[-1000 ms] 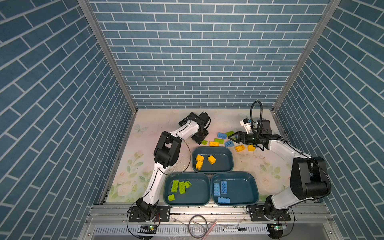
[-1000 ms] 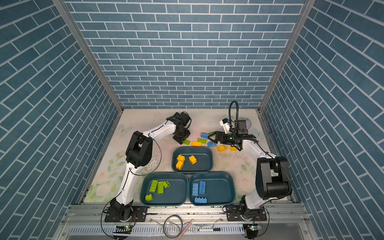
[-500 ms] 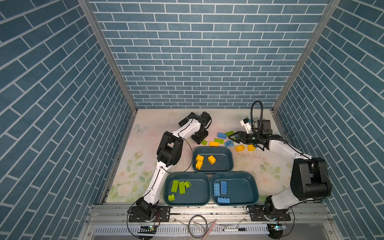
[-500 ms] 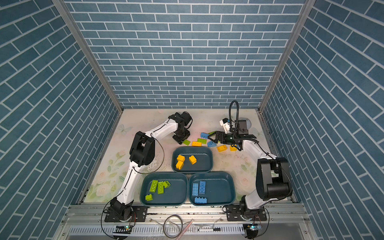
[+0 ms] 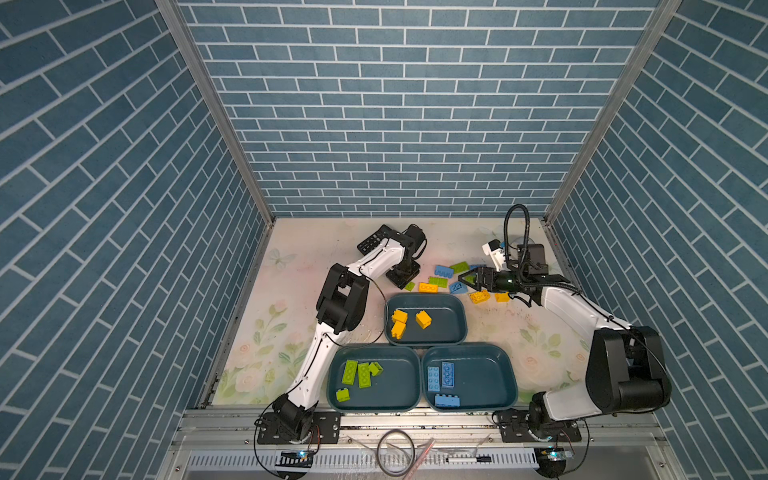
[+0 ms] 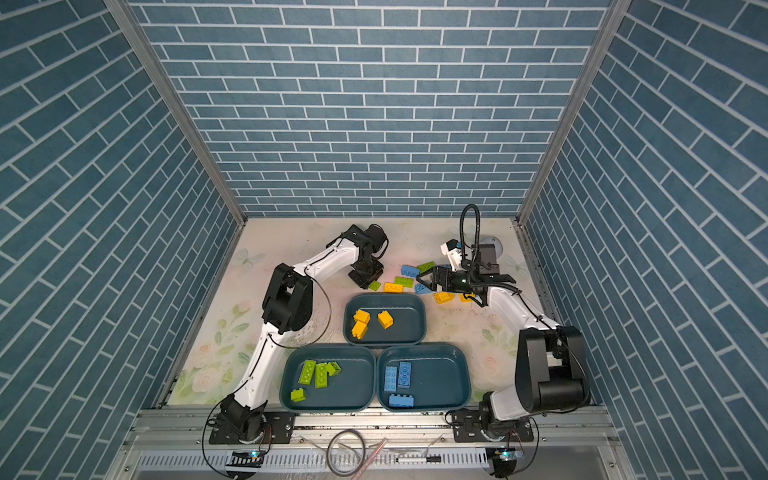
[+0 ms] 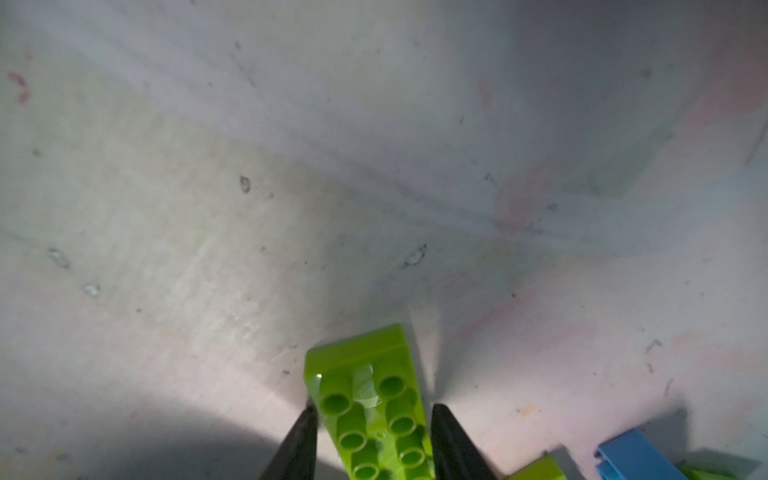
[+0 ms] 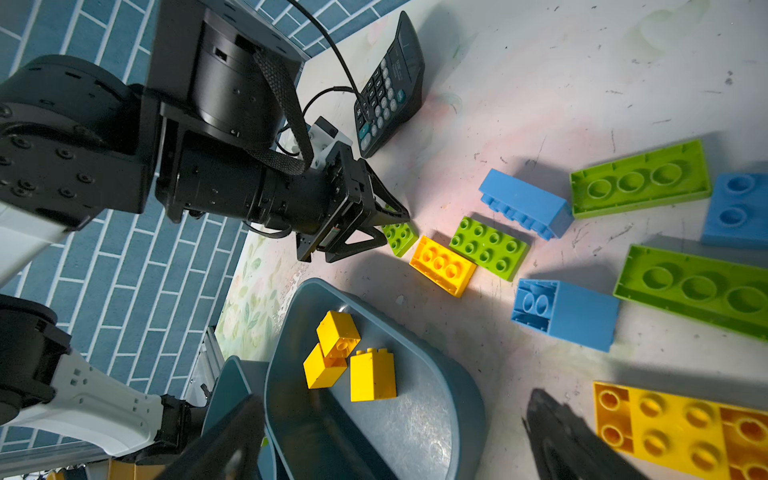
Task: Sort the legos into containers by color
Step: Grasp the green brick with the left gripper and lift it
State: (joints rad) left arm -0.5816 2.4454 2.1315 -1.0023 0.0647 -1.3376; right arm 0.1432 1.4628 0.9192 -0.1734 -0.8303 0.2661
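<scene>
My left gripper (image 5: 406,283) is closing on a small lime green lego (image 7: 368,399) that still lies on the table; its black fingertips (image 7: 446,432) are at both sides. Loose legos lie to its right in both top views: yellow (image 5: 428,287), green (image 5: 437,281) and blue (image 5: 444,272). My right gripper (image 5: 465,282) hovers open and empty over a blue lego (image 5: 457,287), beside yellow ones (image 5: 479,296). Three teal containers sit in front: one with yellow legos (image 5: 446,330), one with green (image 5: 397,392), one with blue (image 5: 488,378).
A black calculator (image 5: 371,241) lies behind the left gripper, also in the right wrist view (image 8: 390,91). Brick-patterned walls close in the table on three sides. Long green legos (image 8: 640,178) lie among the loose pile.
The left gripper has lowered a little and its jaws have narrowed onto the small green lego. The right arm has stayed in place, open.
</scene>
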